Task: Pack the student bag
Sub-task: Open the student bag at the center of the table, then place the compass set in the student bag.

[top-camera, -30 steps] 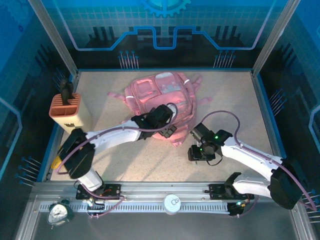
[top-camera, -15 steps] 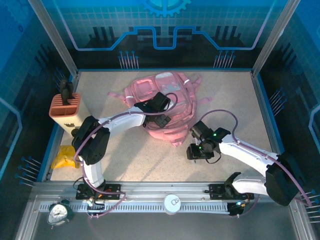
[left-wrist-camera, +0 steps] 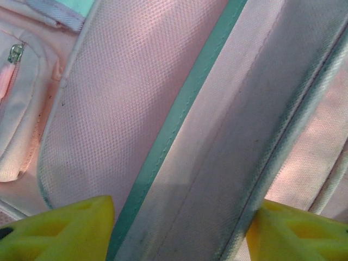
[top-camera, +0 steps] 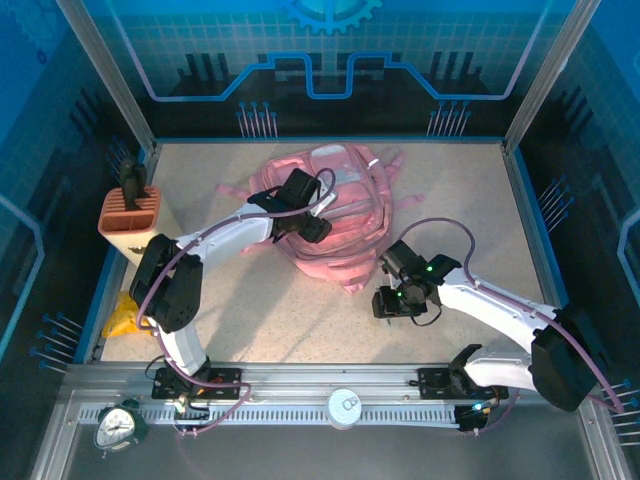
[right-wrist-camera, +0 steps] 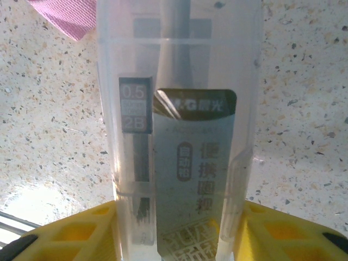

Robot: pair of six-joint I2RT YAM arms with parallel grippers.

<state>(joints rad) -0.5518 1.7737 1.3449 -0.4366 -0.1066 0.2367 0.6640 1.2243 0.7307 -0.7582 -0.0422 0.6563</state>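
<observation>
The pink student bag point(top-camera: 350, 240) lies at the middle back of the table. My left gripper point(top-camera: 308, 212) is down on its top. In the left wrist view a raised pink band with teal trim point(left-wrist-camera: 217, 163) runs between the yellow fingers point(left-wrist-camera: 60, 228). The right finger touches the band's edge and the left one stands a little off it, so my left gripper point(left-wrist-camera: 182, 223) reads as open. My right gripper point(top-camera: 398, 300) hovers over the table right of the bag. It point(right-wrist-camera: 179, 234) is shut on a clear plastic lead case point(right-wrist-camera: 179, 109) marked 0.5 2B.
An orange-and-cream pen holder point(top-camera: 132, 220) with a black item point(top-camera: 131, 180) in it stands at the left edge. A yellow object point(top-camera: 122, 312) lies in front of it. A bag strap end point(right-wrist-camera: 65, 16) lies near the case. A clock point(top-camera: 120, 425) sits on the front rail.
My left gripper has shifted a little back and left over the bag, and its fingers have drawn closer together. The right arm has hardly moved and still holds the case.
</observation>
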